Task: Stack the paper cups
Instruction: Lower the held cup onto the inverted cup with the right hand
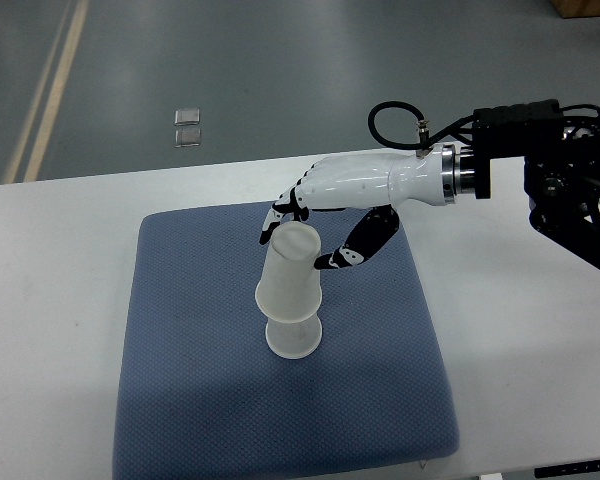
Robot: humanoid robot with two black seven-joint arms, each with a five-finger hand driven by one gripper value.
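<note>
At the blue mat's (180, 400) centre, the right hand (325, 215) reaches in from three o'clock, its fingers wrapped round an upside-down paper cup (292, 275) sitting tilted over a lower cup (294, 338); seating it squarely likely means straightening before letting go.

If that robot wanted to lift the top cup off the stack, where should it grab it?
Probably around the upper wall of the top cup, coming from the right, where the right hand already is. It sits upside down, tilted over the bottom cup, so its sides are exposed.
</note>
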